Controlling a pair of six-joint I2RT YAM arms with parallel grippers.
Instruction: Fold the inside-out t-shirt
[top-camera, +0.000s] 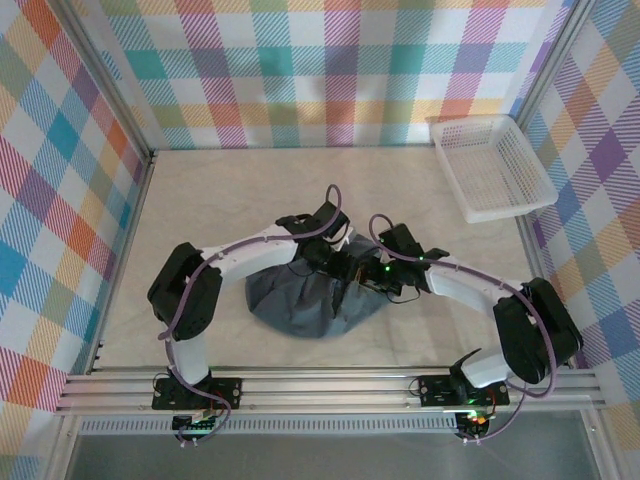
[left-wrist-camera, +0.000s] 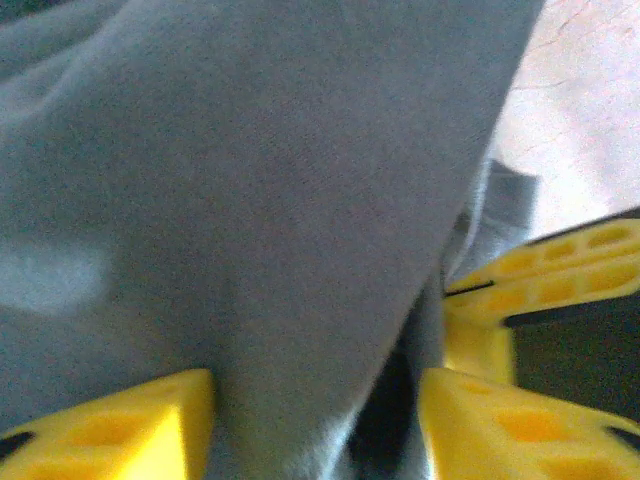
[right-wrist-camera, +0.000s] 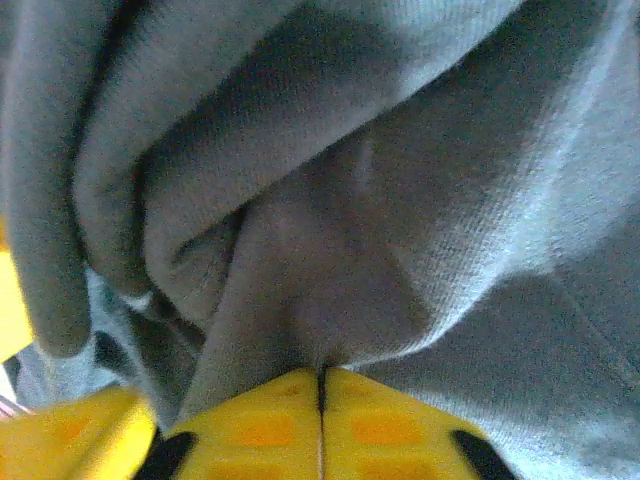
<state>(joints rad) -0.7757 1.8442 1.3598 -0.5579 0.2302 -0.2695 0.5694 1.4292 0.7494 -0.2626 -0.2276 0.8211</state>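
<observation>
T-shirt (top-camera: 300, 305) is heaped, nothing folded yet. Cloth is pinched at tip of clenched right pincer (right-wrist-camera: 320, 400); left pincer (left-wrist-camera: 315, 395) is open around cloth.

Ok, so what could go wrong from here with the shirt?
The right tool is shut on a small pinch of the bunched t-shirt; it might slip out when lifted. The left tool stands open with cloth between its fingers, near the right one, so they could collide or grab extra layers.
</observation>
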